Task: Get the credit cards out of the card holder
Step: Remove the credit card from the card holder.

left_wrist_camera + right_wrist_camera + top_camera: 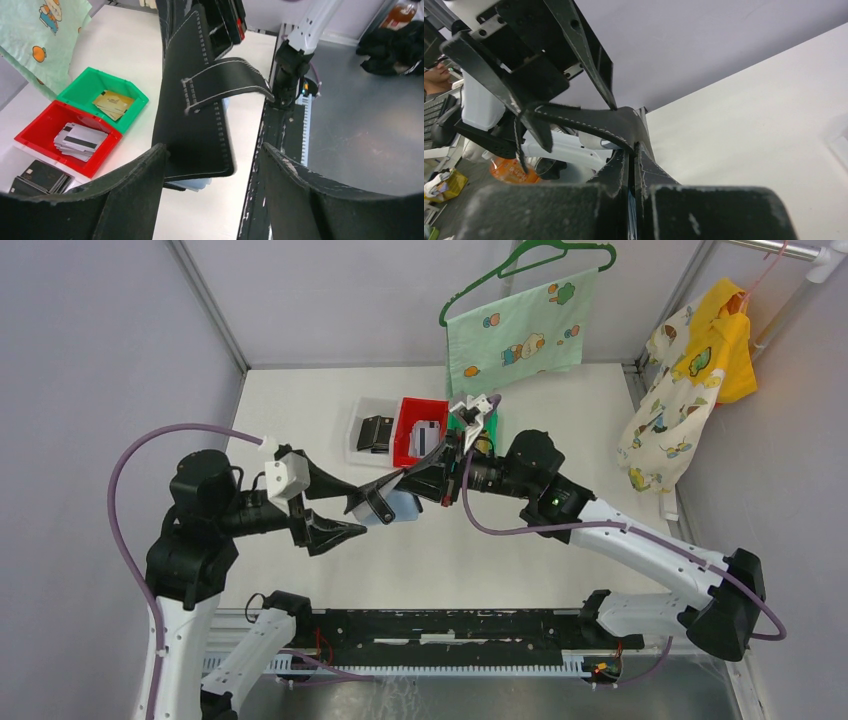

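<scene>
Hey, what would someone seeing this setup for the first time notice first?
The black card holder held up over the middle of the table, pinched by the right claw with the open left claw right beside it. Behind it, the red bin of grey cards and the green bin of tan cards stand out.

White-shelled left arm (172, 645) and right arm (650, 550) with black joint housings, purple cable (112, 495) looping at nine o'clock, black tapered fingers (320, 195) with scuffed whitish edges
</scene>
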Controlling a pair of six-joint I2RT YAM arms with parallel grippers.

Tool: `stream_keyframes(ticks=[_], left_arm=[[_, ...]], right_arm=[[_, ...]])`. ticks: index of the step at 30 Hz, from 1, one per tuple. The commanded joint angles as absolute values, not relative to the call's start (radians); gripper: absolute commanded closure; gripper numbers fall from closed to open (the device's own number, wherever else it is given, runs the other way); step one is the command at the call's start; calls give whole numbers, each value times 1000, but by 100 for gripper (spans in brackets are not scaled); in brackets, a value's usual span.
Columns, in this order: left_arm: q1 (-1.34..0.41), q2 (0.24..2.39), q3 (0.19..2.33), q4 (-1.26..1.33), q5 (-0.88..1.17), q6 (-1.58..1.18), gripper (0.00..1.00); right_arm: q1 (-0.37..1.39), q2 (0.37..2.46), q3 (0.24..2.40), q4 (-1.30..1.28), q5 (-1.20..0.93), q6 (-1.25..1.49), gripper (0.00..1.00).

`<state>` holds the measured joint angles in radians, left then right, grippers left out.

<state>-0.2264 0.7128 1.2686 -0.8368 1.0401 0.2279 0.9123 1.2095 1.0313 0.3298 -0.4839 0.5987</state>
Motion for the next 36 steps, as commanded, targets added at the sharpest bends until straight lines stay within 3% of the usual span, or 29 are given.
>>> stream_keyframes(ticks=[1,8,13,17,25,30,33,36], left_arm=[[-228,697,1254,-942,1056,457,28],[-229,575,1132,-722,818,495,33],[-228,552,1115,-699,799,504,30],[-229,560,1107,-656,823,422,34],[-228,601,1107,-515,927,87,55],[-229,615,1096,-443,941,-72,81],[-229,625,1085,-398,934,-163,92],[-229,635,1077,-359,891,-261,98]], right_arm=[[914,1211,1117,439,-555,663,100],[914,1228,1128,436,-611,676,100],[914,1241,1133,432,-636,681,100],[916,1258,1144,439,-666,699,100],[930,1270,1125,440,-669,702,98],[931,1267,1125,447,-666,701,95],[931,1264,1118,456,-673,704,82],[931,1244,1090,466,-675,692,49]])
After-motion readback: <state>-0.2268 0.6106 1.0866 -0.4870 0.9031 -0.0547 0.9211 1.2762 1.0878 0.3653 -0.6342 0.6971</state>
